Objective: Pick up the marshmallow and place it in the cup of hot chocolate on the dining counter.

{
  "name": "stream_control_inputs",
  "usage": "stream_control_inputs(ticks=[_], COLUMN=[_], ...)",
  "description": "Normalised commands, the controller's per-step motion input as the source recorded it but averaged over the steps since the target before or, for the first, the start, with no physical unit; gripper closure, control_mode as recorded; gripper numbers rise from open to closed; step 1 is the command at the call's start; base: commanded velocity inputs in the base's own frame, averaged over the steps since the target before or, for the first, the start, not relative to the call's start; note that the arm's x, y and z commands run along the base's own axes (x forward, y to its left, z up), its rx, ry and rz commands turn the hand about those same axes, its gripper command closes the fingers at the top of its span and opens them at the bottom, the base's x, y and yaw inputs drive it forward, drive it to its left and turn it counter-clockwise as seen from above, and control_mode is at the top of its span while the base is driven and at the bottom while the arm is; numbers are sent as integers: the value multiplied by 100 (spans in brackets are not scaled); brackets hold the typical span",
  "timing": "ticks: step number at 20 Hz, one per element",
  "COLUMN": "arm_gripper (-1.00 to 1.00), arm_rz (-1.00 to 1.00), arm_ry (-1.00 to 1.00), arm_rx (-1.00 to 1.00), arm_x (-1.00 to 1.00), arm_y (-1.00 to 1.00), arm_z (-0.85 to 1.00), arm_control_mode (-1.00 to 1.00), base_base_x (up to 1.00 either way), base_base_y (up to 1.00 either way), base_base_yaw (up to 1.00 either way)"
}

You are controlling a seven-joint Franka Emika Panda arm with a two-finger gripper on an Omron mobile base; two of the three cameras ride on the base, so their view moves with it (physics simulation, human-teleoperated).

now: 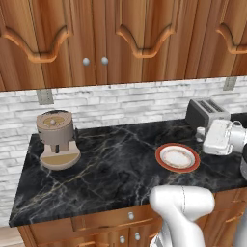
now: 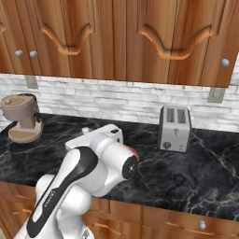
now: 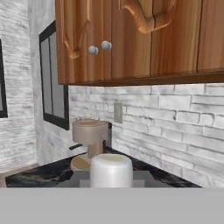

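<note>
The gripper (image 3: 111, 183) is closed on the marshmallow (image 3: 111, 170), a whitish block held between the fingertips above the kitchen counter (image 1: 116, 159), right of the coffee machine (image 1: 57, 140). Judged light, soft and easily squashed; the present grip across its sides suits it, provided the squeeze is gentle. The plate (image 1: 177, 157) lies bare.

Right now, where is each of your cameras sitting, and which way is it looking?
Left base view: behind the arm on its left, looking down over the kitchen counter at the coffee machine, plate and toaster; the white arm rises at lower right.
Right base view: behind on the right, looking at the counter; the arm fills the lower left.
Hand view: on the hand, facing along the counter toward the coffee machine and brick wall, with the marshmallow close in front.
Shared: both base views show the coffee machine and toaster.
</note>
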Motion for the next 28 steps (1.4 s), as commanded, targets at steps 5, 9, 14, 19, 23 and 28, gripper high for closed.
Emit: stream_control_inputs(ticks=[5,9,14,19,23,28], arm_gripper=[100,100,100,100,100,100], arm_rz=[16,23,10,0,0,0], arm_ry=[-8,-15,-9,0,0,0], arm_rx=[-4,-1,0,0,0,0], arm_x=[-47,-42,-16,0,0,0], arm_y=[21,27,10,0,0,0], arm_z=[37,35,19,0,0,0], arm_control_mode=[-100,-100,100,100,100,100], base_base_x=[0,0,-33,-70,-99,-23], base_base_y=[0,0,10,33,89,69], base_base_yaw=[0,0,11,12,29,84])
